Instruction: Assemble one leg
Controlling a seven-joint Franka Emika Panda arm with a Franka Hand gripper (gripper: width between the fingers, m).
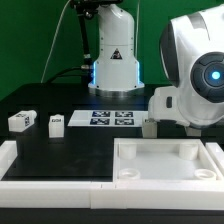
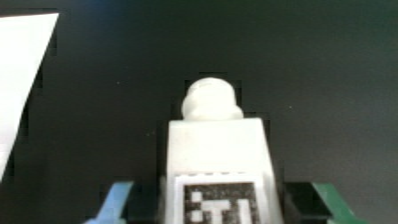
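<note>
In the wrist view a white leg [image 2: 217, 140] with a black-and-white tag sits between my teal-tipped fingers [image 2: 121, 200], its rounded peg end pointing away over the black table. My gripper [image 2: 221, 205] is shut on it. In the exterior view the gripper [image 1: 150, 120] holds this leg [image 1: 148, 128] just behind the far edge of the large white tray-like piece [image 1: 165, 172]. I cannot tell whether the leg touches the table. Two more legs [image 1: 22, 121] [image 1: 56, 123] lie at the exterior view's left.
The marker board [image 1: 112, 118] lies on the table's middle, in front of the arm's base [image 1: 113, 70]. A white raised border [image 1: 20, 165] runs along the left and front. A white surface [image 2: 22, 80] shows at the wrist view's edge.
</note>
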